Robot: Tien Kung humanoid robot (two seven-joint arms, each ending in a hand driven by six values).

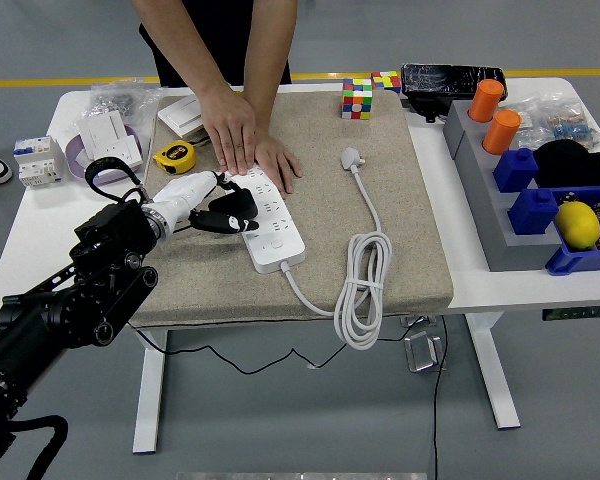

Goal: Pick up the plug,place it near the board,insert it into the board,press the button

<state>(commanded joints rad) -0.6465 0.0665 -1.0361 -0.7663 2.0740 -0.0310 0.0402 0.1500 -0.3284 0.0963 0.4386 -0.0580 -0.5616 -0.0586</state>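
- The robot's left hand [202, 200] reaches in from the left over the beige mat [400, 200], its fingers [220, 222] curled round a black plug [235, 205].
- That black plug sits right at the left edge of the white power strip [270, 222], over its upper sockets; whether its pins are in a socket I cannot tell.
- The power strip lies slantwise on the mat, its white cable [360, 290] running off the near end into a coiled bundle that hangs over the mat's front edge.
- A white plug [352, 157] lies loose on the mat to the right of the strip, well apart from the hand.
- A person stands at the far side, both hands [245, 140] pressed flat on the far end of the strip.
- A yellow tape measure [174, 155] lies on the mat [40, 215] just behind the robot's hand.
- Two colour cubes [358, 98] stand at the mat's far edge.
- A blue bin on the right holds a yellow fruit [577, 224]; orange cylinders [493, 115] stand on a grey block beside it.
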